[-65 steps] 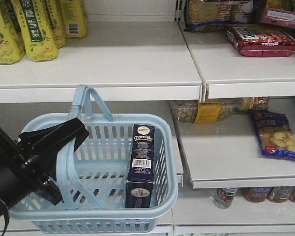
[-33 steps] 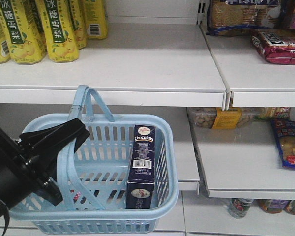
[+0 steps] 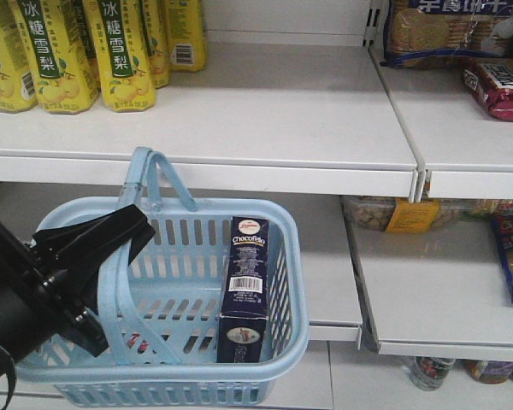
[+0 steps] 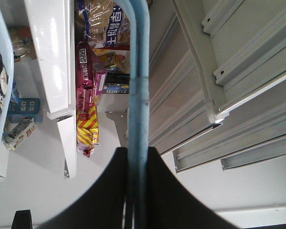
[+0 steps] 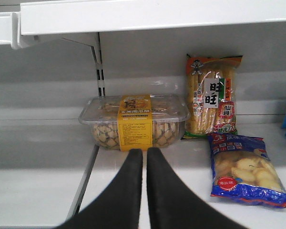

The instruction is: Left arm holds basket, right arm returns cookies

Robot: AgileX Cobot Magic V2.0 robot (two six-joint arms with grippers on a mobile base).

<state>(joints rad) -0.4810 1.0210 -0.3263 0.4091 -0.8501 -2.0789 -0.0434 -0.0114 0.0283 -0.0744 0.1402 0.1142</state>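
Observation:
The light blue basket (image 3: 296, 329) hangs in front of the lower shelf by one hoop handle (image 4: 137, 71). My left gripper (image 3: 126, 229) is shut on that handle, its black fingers (image 4: 109, 191) pressed on both sides of it. The cookies (image 3: 246, 286), a dark navy carton with a white barcode label, stand upright inside the basket against its right wall. The front view does not show the right arm. In the right wrist view my right gripper (image 5: 144, 153) is shut with nothing held and points at a clear biscuit tub (image 5: 136, 121) on the shelf.
Yellow drink bottles (image 3: 120, 51) stand on the upper left shelf. Biscuit packs (image 3: 445, 30) and a red packet (image 3: 504, 85) lie upper right. Beside the tub sit a corn snack pack (image 5: 212, 98) and a blue bag (image 5: 243, 167). A white shelf edge (image 3: 239, 175) runs above the basket.
The shelves and their goods have slid to the right in the front view. The basket, the carton and my left gripper keep the same place in the frame.

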